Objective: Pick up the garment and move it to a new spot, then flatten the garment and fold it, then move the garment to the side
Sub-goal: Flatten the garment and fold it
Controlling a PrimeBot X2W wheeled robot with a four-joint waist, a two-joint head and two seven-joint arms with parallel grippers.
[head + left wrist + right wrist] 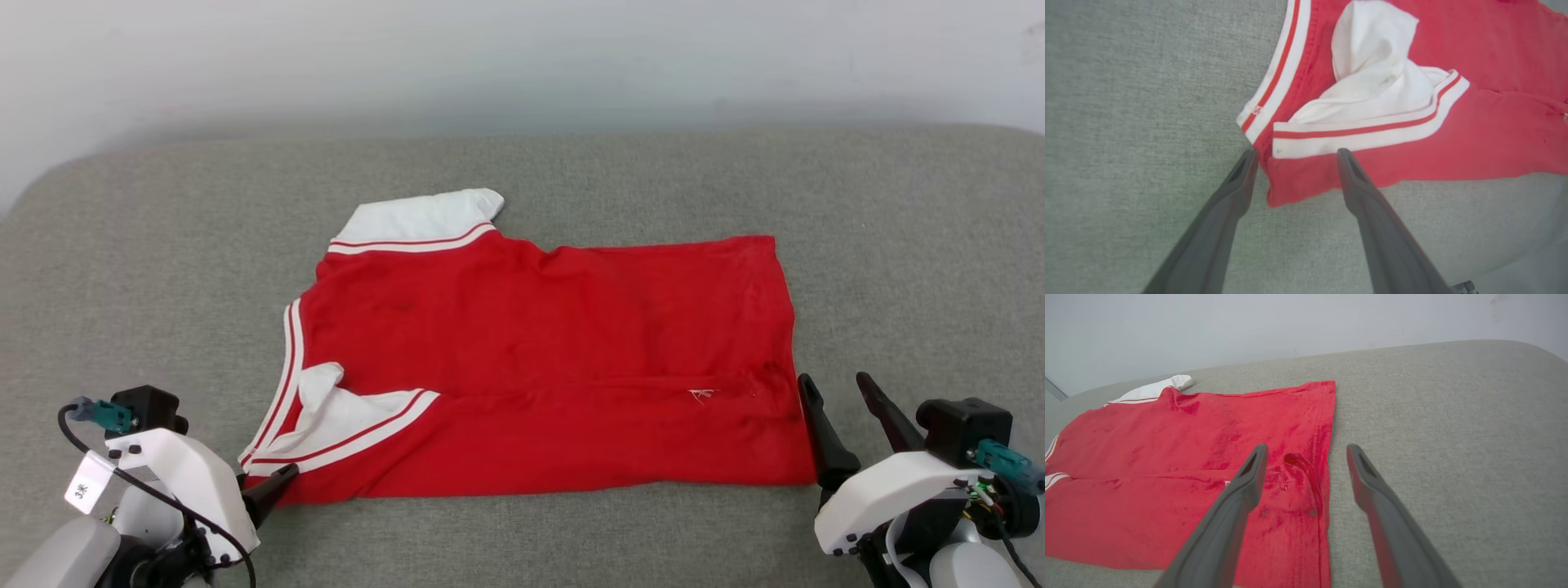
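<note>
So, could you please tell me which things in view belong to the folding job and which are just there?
Part of the job:
- the garment, red with white striped sleeves, spread out
- left claw, open at the near sleeve-end corner
- right claw, open beside the hem edge

Just there:
- grey padded surface under it
- pale wall behind

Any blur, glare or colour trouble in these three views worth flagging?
Head view: soft even light, no glare, the garment sharp. Left wrist view: the left hand looks soft-edged close to the lens. Right wrist view: the right hand likewise blurred low down, the red blotchy and oversaturated.
</note>
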